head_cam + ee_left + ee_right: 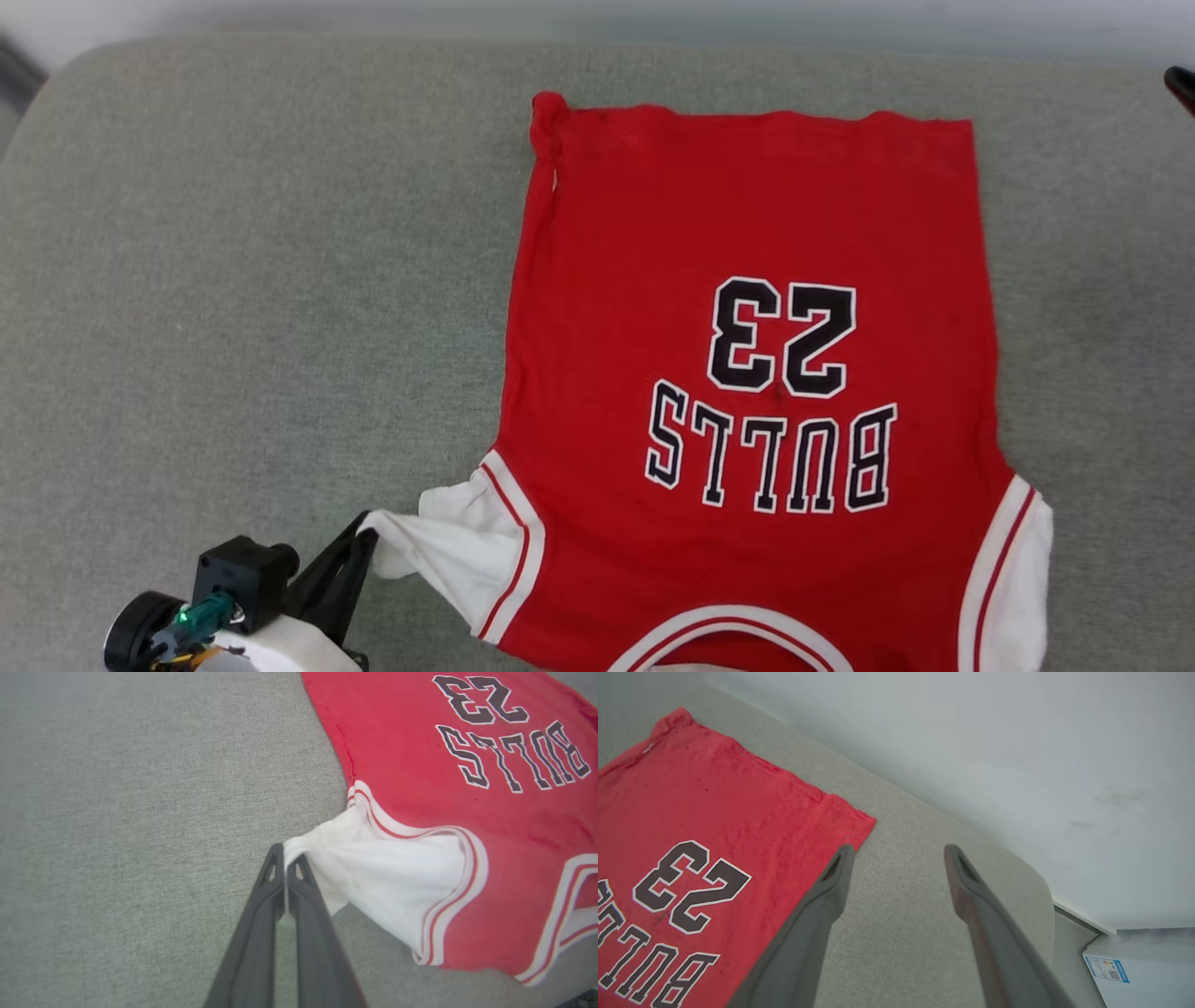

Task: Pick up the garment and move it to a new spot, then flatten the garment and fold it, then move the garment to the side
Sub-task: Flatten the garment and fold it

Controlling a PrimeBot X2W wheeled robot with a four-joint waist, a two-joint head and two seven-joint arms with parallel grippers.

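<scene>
garment (747, 215) flat, left claw (286, 856) pinching sleeve (383, 858), wrist view: right claw (899, 853) agape

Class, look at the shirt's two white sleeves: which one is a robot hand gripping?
The sleeve on the robot's left, pinched and stretched to a point by the shut left hand. The other sleeve lies loose, untouched.

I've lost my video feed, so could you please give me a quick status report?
Left gripper shut on white sleeve. Right gripper open, empty. Garment spread on grey cushion, print up. Nothing blocking.
</scene>
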